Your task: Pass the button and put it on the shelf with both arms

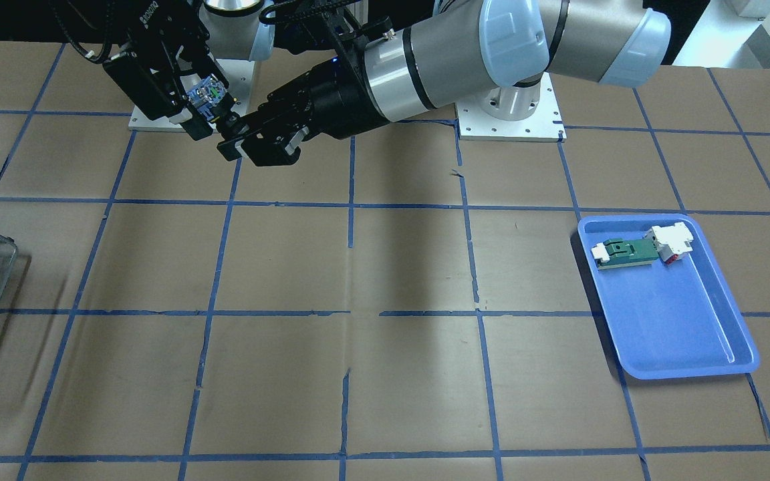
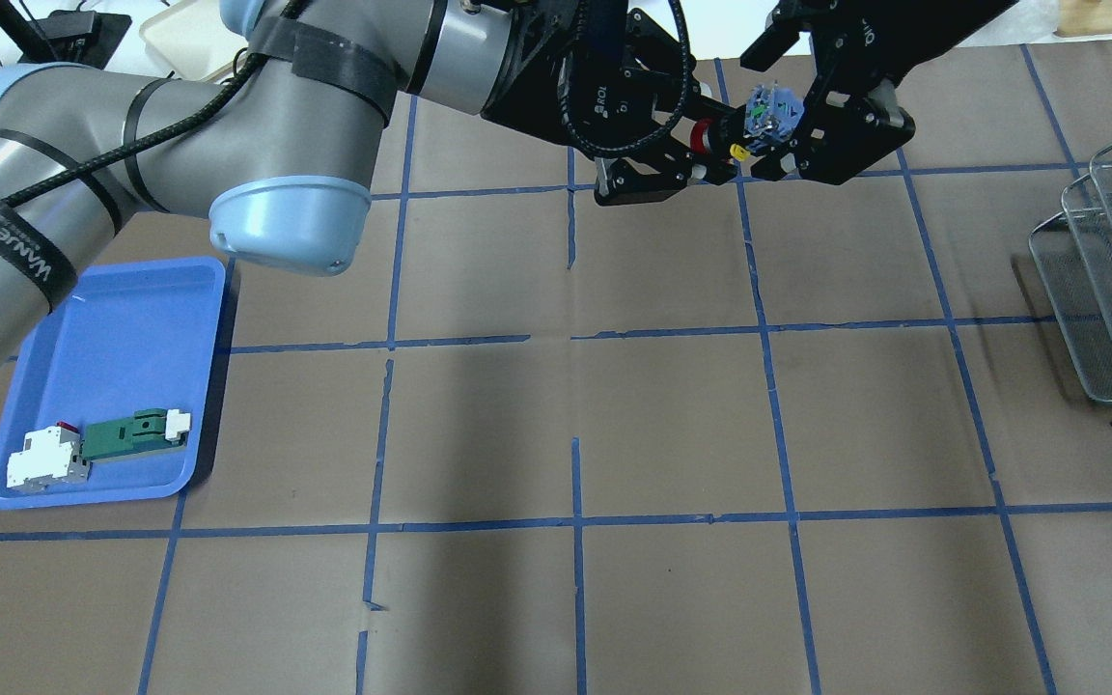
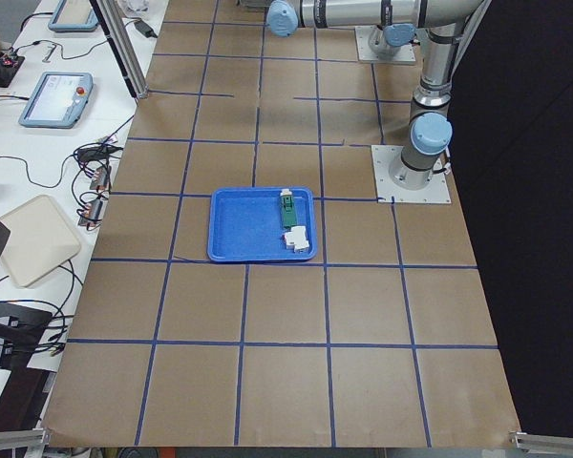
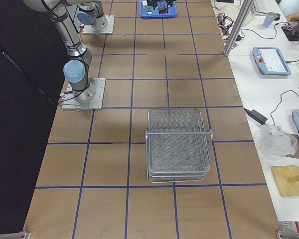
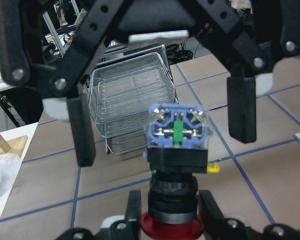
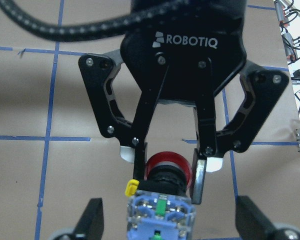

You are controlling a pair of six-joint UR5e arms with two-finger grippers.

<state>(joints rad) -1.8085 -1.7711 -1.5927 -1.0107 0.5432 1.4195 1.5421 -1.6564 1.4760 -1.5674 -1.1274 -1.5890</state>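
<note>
My left gripper (image 2: 710, 140) is shut on the button (image 2: 766, 114), gripping its black body just behind the red cap. It holds the button in the air over the table's robot side. The pale blue base block points toward my right gripper (image 2: 780, 114). That gripper is open, with one finger on each side of the block and not touching it. The left wrist view shows the button (image 5: 176, 130) between the right gripper's spread fingers (image 5: 82, 130). The right wrist view shows the left gripper (image 6: 169, 175) clamped on the button (image 6: 162, 212). The wire shelf (image 2: 1106, 280) stands at the table's right end.
A blue tray (image 2: 122, 347) at the table's left side holds a green-and-white flat part (image 2: 131, 434) and a white-and-red block (image 2: 44, 458). The shelf also shows in the exterior right view (image 4: 178, 144). Brown table with blue tape grid lies between tray and shelf.
</note>
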